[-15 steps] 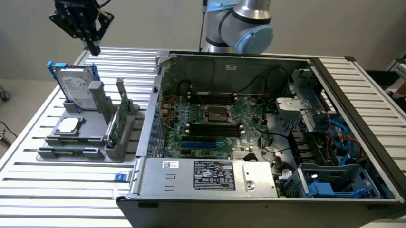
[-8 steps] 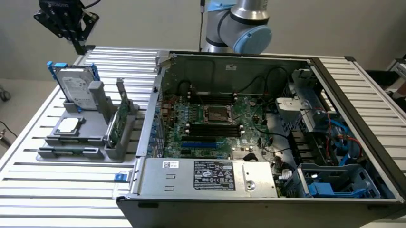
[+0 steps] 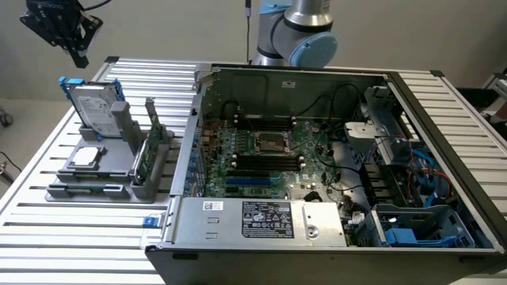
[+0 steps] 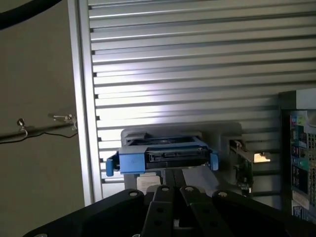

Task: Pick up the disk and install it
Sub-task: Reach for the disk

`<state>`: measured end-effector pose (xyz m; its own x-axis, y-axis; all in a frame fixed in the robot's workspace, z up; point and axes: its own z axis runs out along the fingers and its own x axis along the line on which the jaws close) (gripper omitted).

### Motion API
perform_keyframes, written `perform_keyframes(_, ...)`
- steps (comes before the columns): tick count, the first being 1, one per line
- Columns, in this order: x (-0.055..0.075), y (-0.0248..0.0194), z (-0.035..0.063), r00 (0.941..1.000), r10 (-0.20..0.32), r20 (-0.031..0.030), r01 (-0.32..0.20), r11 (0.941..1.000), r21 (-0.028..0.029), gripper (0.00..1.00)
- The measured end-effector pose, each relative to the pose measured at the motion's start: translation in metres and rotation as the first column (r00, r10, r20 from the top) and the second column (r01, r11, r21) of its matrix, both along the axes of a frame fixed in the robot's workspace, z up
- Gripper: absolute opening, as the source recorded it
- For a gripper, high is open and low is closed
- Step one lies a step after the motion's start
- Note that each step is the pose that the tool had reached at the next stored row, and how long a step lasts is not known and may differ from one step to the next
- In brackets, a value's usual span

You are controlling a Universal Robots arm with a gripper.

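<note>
Exterior view: the disk [image 3: 95, 107] stands upright on edge in a grey holder [image 3: 103, 187] on the table [image 3: 71, 249], just beside the open case [image 3: 184, 148], off its wall on the exterior view's left. The pincer [image 3: 79, 61] hangs well above the disk, further from the case, with its jaws closed together and nothing between them.

Handling, as a judgement: the disk is a stiff metal body, probably fairly heavy for its size, with smooth flat faces that may slip under a light squeeze. It is likely sensitive to knocks, so a drop or a hard seating could harm it. The blue carrier around it is thin plastic that probably flexes, and its side tabs look a poor place to clamp. The upper part stands free of the holder, so the best hold seems to be across the two flat faces near that top end.

Wrist view: the disk's upper end faces the camera, blue-framed, with a dark connector strip along it. That strip is best kept clear of the fingers.

Writing: the disk carries a white label with dark print, too small to read. On the case, the silver power-supply box [image 3: 262, 222] bears a black label with white marks and a small white sticker next to it; no brand or word can be made out.
</note>
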<state>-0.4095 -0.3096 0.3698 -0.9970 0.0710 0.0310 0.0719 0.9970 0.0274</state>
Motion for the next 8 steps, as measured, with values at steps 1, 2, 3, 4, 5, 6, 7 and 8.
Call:
perform_keyframes(1,-0.004,0.0007,-0.0004,1.0,0.0,-0.0032,0.0,1.0,-0.0003,0.11)
perform_keyframes(2,-0.009,0.0012,-0.0009,1.0,0.0,-0.0055,0.0,1.0,-0.0007,0.11)
perform_keyframes(3,-0.013,0.0017,-0.0016,1.0,0.0,-0.0067,0.0,1.0,-0.001,0.11)
perform_keyframes(4,-0.018,0.0018,-0.0019,1.0,0.0,-0.0069,0.0,1.0,-0.0009,0.11)
perform_keyframes(5,-0.021,0.0018,-0.0018,1.0,0.0,-0.0074,0.0,1.0,-0.001,0.11)
perform_keyframes(6,-0.021,0.0018,-0.0019,1.0,0.0,-0.007,0.0,1.0,-0.0009,0.11)
perform_keyframes(7,-0.021,0.0018,-0.0019,1.0,0.0,-0.007,0.0,1.0,-0.0009,0.11)
perform_keyframes(8,-0.021,0.0018,-0.0018,1.0,0.0,-0.007,0.0,1.0,-0.0009,0.11)
